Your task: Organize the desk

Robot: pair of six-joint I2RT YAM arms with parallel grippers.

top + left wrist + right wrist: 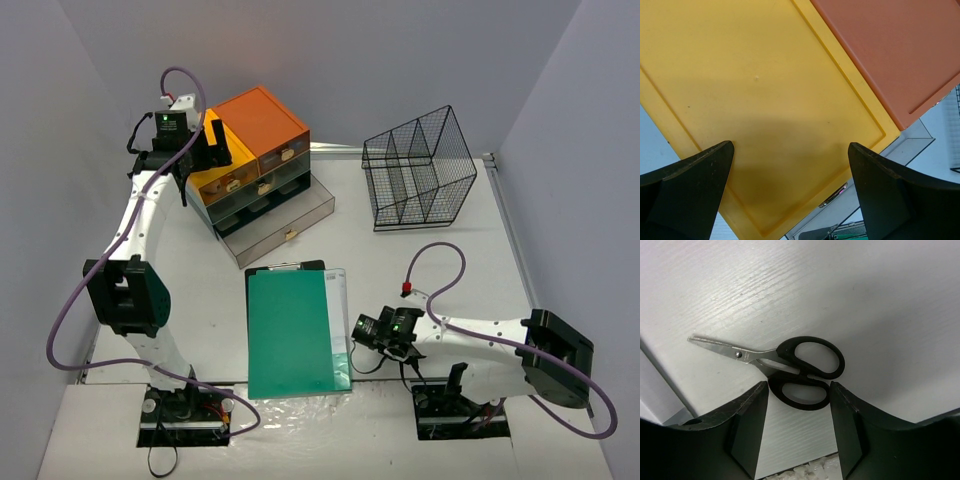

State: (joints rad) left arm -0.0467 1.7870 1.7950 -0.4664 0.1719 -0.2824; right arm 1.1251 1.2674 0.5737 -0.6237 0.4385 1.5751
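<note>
Reaching to the far left corner of the white table (pixel 420 270), the left arm holds the left gripper (pixel 212 142) above a small drawer unit (pixel 262 150), its jaws spread wide with nothing between them. The left wrist view looks down at a slant between the two dark fingers (pixel 695 175) onto the unit's yellow top (pixel 765 90), with the orange top (pixel 900 55) beside it toward the upper right. The unit's lowest drawer (pixel 290 225), clear plastic, stands pulled out toward the middle of the table. A clipboard (pixel 290 335) with a green cover and a black clip at its far end lies flat near the front centre, between the two arm bases. The right arm is folded low, and the right gripper (pixel 362 328) sits just beside the clipboard's right edge. Its wrist camera shows a pair of black-handled scissors (pixel 807 376) lying flat on the table, blades slightly parted and pointing left in that view. The right gripper's (pixel 799 390) jaws stand partly apart with the lower handle loop between them; the loop nearly fills the gap, and whether the fingers (pixel 750 415) touch it cannot be told. A black wire basket (pixel 420 170) with dividers stands at the far right, well apart from both grippers, near the thin metal rail (pixel 505 215) that runs along the table's right edge.
</note>
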